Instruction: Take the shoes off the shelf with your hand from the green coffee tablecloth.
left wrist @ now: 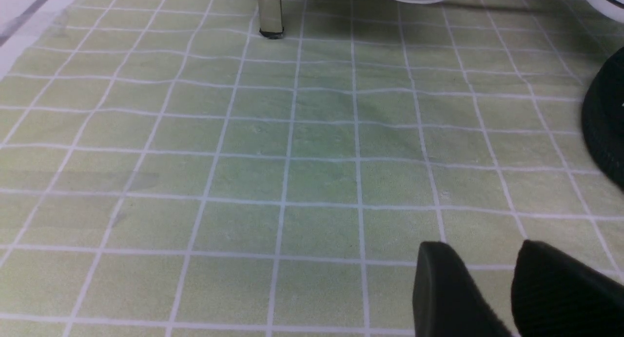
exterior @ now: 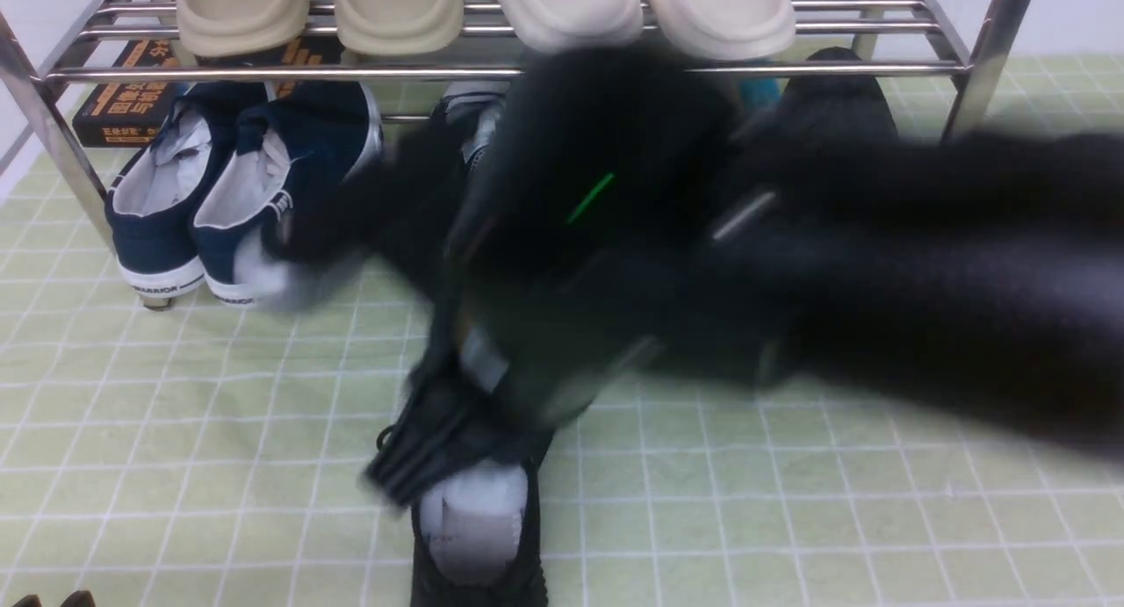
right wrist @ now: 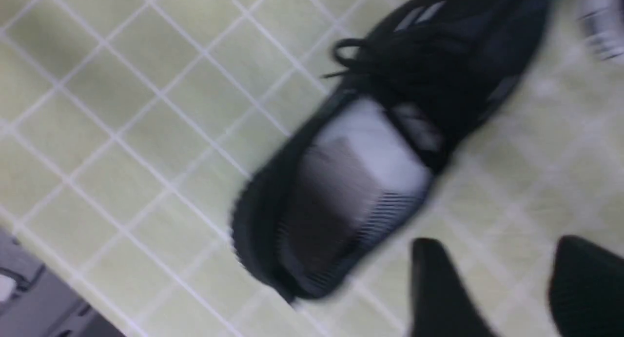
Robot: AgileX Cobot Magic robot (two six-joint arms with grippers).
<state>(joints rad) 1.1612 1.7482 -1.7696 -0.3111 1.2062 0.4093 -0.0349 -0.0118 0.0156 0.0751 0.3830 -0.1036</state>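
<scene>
One black knit shoe, paper-stuffed, on gridded green cloth; right fingers and left fingers parted, empty.

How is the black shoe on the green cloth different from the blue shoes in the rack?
The knit lace-up sneaker is black all over; the navy slip-ons have white soles. The sneaker lies alone on the pale green checked cloth; the slip-ons sit paired inside the chrome tube rack. The sneaker has laces; the slip-ons show none. Both show white inside.
</scene>
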